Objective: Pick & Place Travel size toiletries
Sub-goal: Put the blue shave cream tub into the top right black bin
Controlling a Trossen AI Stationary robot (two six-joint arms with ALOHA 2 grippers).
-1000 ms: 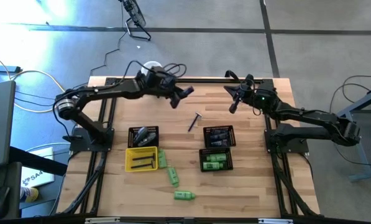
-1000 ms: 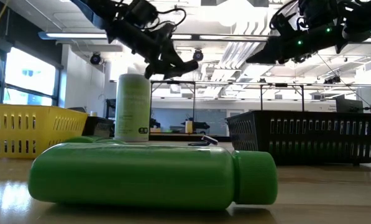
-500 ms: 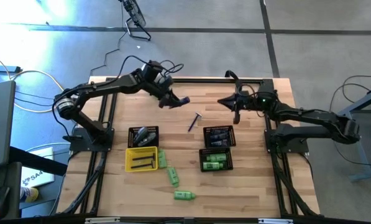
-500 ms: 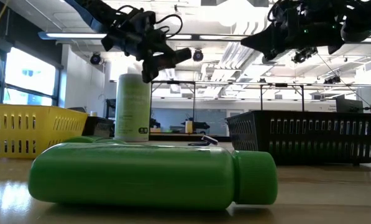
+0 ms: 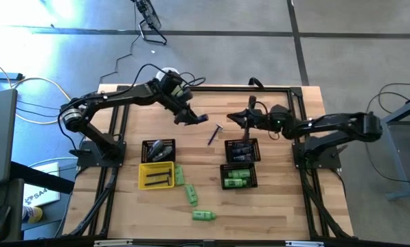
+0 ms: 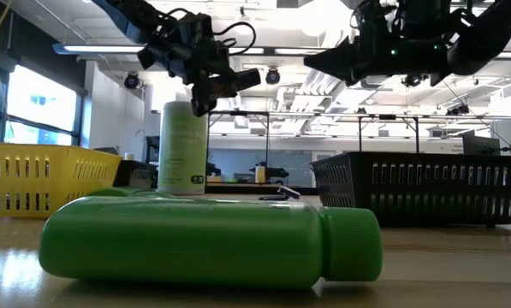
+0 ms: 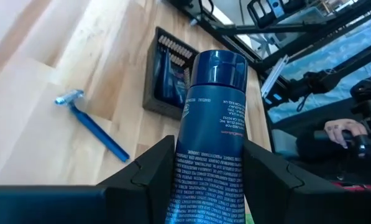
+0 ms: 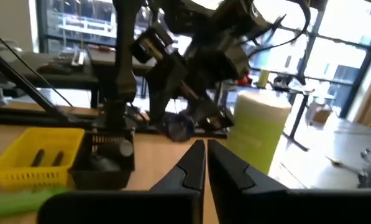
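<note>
- From above: the left gripper [image 5: 195, 118] hangs over the middle of the table [image 5: 273, 199] with a blue bottle [image 5: 199, 118] clamped between its fingers. I'd say this is the carrying stage, with the placing not yet done. The right gripper [image 5: 233, 118] is out over the table too, near the razor [image 5: 215, 134], and has nothing in it. Three green bottles [image 5: 191, 194] lie loose on the wood near the yellow tray [image 5: 156, 175], and more sit in the nearer black basket [image 5: 238, 177] on the right.
- From table height: one green bottle [image 6: 208, 241] lies on its side right in front, cap to the right, plump and glossy. Behind it stands the pale-green canister [image 6: 183, 148], upright. The left gripper is above the canister, with the blue bottle's end showing at [image 6: 246, 78].
- Left wrist: the blue bottle [image 7: 209, 127] is a slim dark-blue cylinder with white print and a rounded cap, held partway along by half-closed fingers [image 7: 154, 163]. Below lie the razor [image 7: 91, 122] and the farther black basket [image 7: 168, 73] with dark tubes inside. My guess is the next move calls for bringing the bottle and the right gripper together, for the right gripper to open and take it.
- Right wrist: the right gripper's fingers [image 8: 189, 167] are pressed together, empty, pointing toward the canister [image 8: 261, 130] and the yellow tray [image 8: 36, 154].
</note>
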